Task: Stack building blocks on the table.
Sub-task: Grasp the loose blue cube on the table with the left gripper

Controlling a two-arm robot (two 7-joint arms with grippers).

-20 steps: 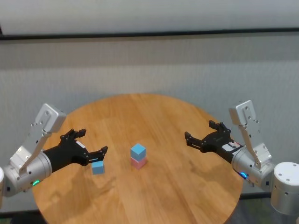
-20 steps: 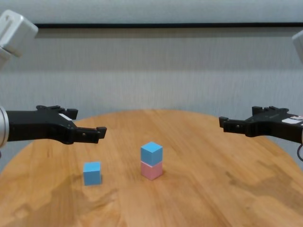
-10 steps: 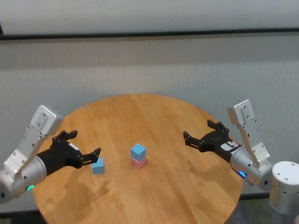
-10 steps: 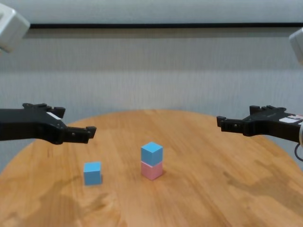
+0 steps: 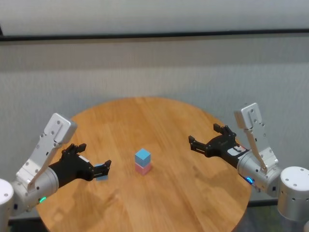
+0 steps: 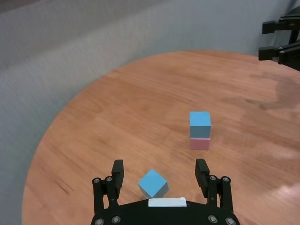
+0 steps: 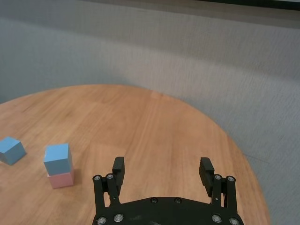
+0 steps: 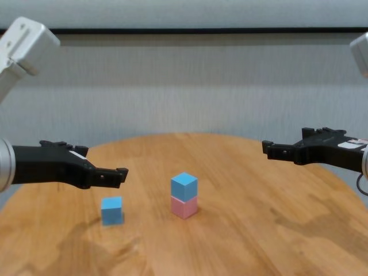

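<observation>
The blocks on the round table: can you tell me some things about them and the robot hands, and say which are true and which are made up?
1. A blue block sits on top of the pink block. True.
2. The loose blue block is touching the little stack. False: it lies apart, toward the robot's left.
3. The left gripper is squeezing the loose blue block. False: its fingers are open and hover just above it.
4. The right gripper is open and holds nothing. True.
5. All three blocks are stacked. False: only two are.
</observation>
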